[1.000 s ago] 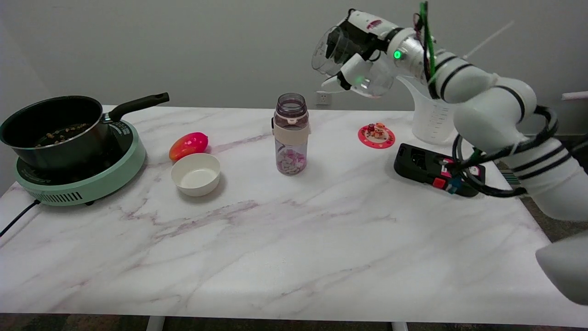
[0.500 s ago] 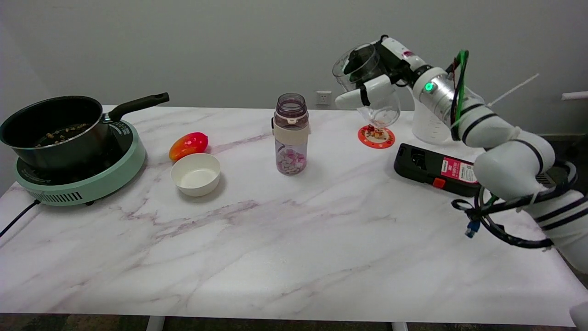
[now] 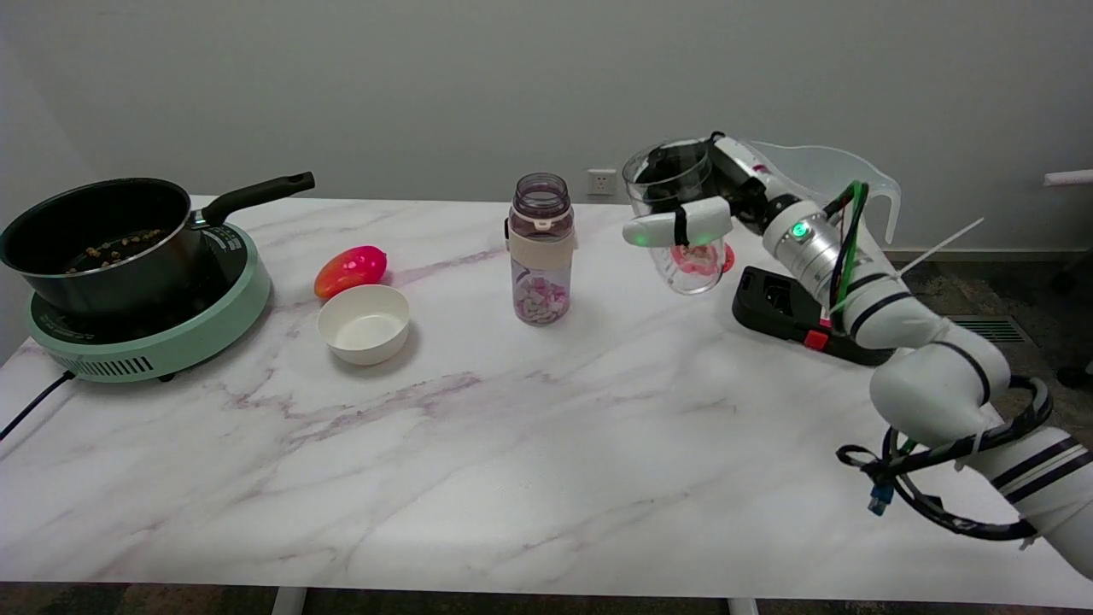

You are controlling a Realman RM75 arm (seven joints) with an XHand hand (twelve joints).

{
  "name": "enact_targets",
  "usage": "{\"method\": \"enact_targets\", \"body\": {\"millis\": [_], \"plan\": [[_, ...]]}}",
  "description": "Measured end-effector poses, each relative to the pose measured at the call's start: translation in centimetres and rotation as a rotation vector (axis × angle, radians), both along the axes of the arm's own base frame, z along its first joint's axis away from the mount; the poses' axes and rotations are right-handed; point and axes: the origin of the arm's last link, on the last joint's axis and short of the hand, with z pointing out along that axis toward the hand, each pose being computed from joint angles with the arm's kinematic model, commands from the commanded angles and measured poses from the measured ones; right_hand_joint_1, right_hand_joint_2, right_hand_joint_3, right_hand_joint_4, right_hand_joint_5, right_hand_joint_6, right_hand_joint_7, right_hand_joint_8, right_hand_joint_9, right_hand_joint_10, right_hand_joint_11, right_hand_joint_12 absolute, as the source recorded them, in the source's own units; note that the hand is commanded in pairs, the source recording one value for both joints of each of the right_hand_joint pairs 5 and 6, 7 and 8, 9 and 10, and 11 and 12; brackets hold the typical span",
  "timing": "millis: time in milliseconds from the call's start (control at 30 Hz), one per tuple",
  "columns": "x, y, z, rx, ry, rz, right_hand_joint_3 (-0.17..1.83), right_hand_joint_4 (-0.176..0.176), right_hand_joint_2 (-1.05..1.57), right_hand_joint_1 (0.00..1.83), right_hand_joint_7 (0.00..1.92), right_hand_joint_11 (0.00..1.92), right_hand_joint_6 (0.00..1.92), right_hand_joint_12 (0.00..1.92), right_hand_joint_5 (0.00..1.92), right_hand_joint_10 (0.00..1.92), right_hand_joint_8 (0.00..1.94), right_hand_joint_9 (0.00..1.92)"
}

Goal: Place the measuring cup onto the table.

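**Measuring cup in hand, over the table's far right**

The marble table [image 3: 529, 461] is carrying everything, and the robot is in the lowering step: the right hand [image 3: 693, 224] is wrapping its fingers around the clear measuring cup [image 3: 679, 218], gripping it upright, mouth up. The cup's base appears in front of the red coaster [image 3: 724, 259], which is showing through the glass; whether it is touching the tabletop yet cannot be told. The next move seems to be calling for a level descent onto bare marble between the bottle [image 3: 540, 249] and the black power strip [image 3: 803, 316], then a spreading of the fingers without tipping the cup.

Counting from large to small:
- one green hotplate [image 3: 145, 333]
- one black pan [image 3: 94, 239] sitting on it
- one translucent pitcher [image 3: 841, 192] standing behind the arm
- one power strip
- one open bottle
- one white bowl [image 3: 364, 324]
- one red-orange fruit [image 3: 350, 270] just beside the bowl
- one coaster
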Motion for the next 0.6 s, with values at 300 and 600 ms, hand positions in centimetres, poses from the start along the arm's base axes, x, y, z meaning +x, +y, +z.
{"method": "enact_targets", "body": {"millis": [300, 600], "plan": [[-3.9, 0.8, -0.8, 0.020, -0.141, -0.031, 0.34, 0.000, 1.57, 1.25, 1.91, 1.38, 1.92, 1.38, 1.92, 1.73, 1.91, 1.73], [-7.3, 1.3, -0.9, 0.038, -0.242, -0.043, 0.35, 0.000, 1.57, 1.25, 1.90, 1.38, 1.92, 1.38, 1.92, 1.72, 1.90, 1.72]]}}
